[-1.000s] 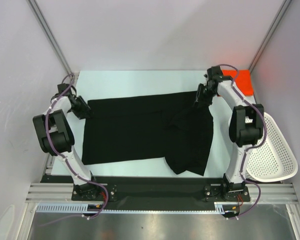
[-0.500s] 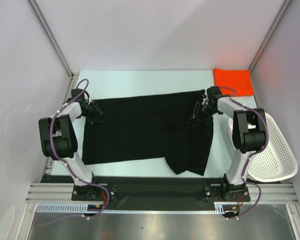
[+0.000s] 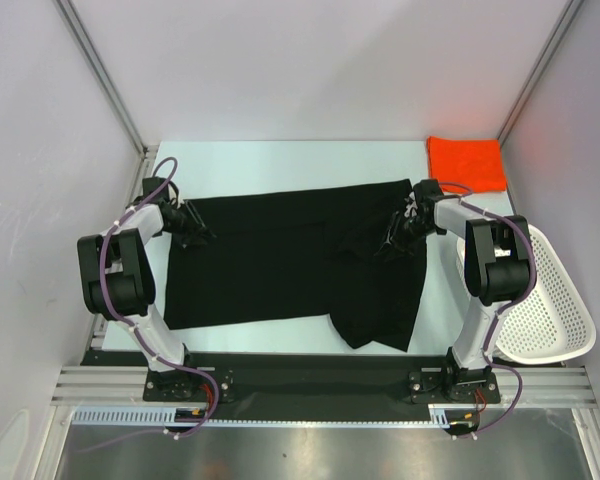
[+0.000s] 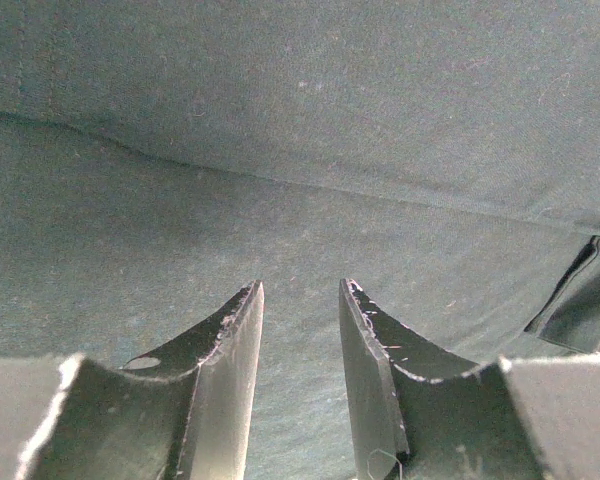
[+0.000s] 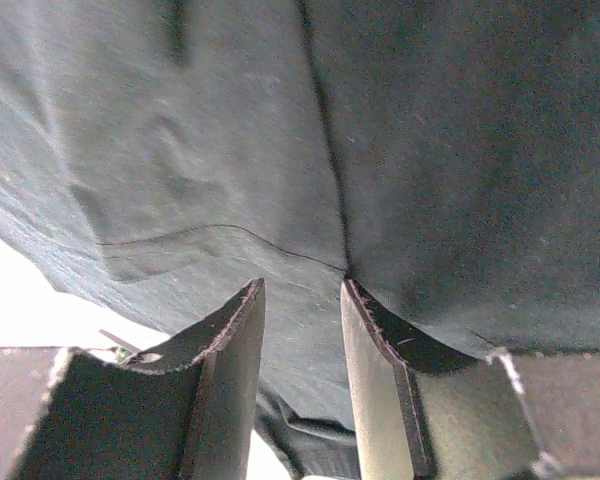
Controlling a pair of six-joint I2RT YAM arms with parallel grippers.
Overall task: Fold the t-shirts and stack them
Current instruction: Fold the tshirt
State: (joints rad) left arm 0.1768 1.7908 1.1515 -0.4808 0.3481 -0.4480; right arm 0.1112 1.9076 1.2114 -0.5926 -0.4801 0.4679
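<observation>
The black t-shirt (image 3: 270, 255) lies spread wide on the bench (image 3: 280, 160), its far edge stretched between the two arms. That is probably why each arm has gone to an end of that edge: to lift it and fold it over evenly. The left pincer (image 3: 185, 222) sits low at the shirt's far left corner. In its wrist view (image 4: 300, 290) the jaws stand parted, with cloth just beyond the tips and none caught between them. The right pincer (image 3: 400, 235) is at the far right, where the cloth bunches into a doubled flap that hangs toward the near edge. Its jaws are parted too (image 5: 300, 285), and a crease runs right up to the tips (whether they touch it is hard to say).

Beyond the right pincer, in the far right corner, the orange-red t-shirt (image 3: 465, 163) lies as a flat rectangle, apparently already folded and marking where the stack goes. The white mesh basket (image 3: 550, 310), off to the right pincer's outer side, shows no shirt inside.
</observation>
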